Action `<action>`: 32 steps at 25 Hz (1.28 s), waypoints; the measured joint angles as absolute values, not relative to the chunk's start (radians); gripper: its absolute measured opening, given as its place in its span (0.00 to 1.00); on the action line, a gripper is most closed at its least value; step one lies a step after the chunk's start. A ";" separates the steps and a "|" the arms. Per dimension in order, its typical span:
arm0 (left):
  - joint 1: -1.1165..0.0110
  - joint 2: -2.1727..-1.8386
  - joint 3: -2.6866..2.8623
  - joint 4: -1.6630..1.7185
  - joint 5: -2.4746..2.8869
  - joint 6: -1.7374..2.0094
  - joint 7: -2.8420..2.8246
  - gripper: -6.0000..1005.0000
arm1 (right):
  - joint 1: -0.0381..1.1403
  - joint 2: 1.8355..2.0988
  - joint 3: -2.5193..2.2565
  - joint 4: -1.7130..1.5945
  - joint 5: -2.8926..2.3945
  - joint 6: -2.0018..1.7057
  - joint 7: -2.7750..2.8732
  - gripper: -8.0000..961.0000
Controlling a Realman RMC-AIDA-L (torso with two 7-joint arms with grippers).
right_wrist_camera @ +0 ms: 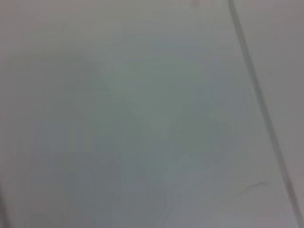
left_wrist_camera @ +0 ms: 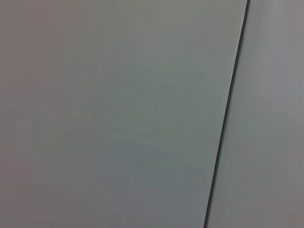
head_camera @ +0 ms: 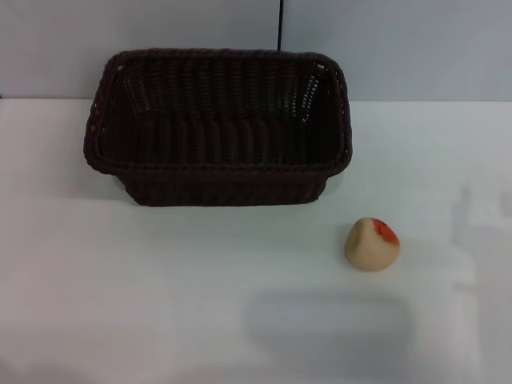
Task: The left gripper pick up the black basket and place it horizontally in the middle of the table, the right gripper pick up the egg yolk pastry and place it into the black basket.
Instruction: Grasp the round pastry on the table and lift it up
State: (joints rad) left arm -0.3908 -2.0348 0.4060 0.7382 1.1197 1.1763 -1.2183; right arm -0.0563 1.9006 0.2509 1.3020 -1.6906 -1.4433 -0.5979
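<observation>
The black basket (head_camera: 218, 128) is a large dark woven wicker basket. It stands upright and empty at the back middle of the white table (head_camera: 160, 304), its long side across the view. The egg yolk pastry (head_camera: 372, 243) is a small beige ball with an orange-red patch. It lies on the table in front of and to the right of the basket, apart from it. Neither the left gripper nor the right gripper shows in any view. Both wrist views show only a plain grey surface with a thin dark line.
A grey wall (head_camera: 400, 48) with a thin dark vertical seam (head_camera: 281, 24) rises behind the table. Soft shadows fall on the tabletop at the front middle (head_camera: 328, 336) and at the right edge.
</observation>
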 joint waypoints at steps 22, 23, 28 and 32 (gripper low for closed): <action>-0.417 -2.019 0.406 0.736 1.118 1.158 -1.210 0.56 | 0.060 1.835 0.143 1.297 -1.671 -1.095 -0.407 0.61; -0.417 -2.019 0.406 0.737 1.118 1.158 -1.211 0.55 | 0.053 1.835 0.141 1.298 -1.660 -1.097 -0.407 0.61; -0.416 -2.017 0.401 0.738 1.117 1.164 -1.216 0.54 | 0.040 1.844 0.133 1.288 -1.617 -1.095 -0.410 0.68; -0.417 -2.015 0.400 0.738 1.117 1.166 -1.217 0.53 | 0.047 1.852 0.132 1.262 -1.590 -1.067 -0.402 0.70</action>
State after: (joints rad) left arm -0.4170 -2.0147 0.4002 0.7379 1.1167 1.1663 -1.2173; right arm 0.0474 1.8518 0.1322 1.2623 -1.5898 -1.0673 -0.4020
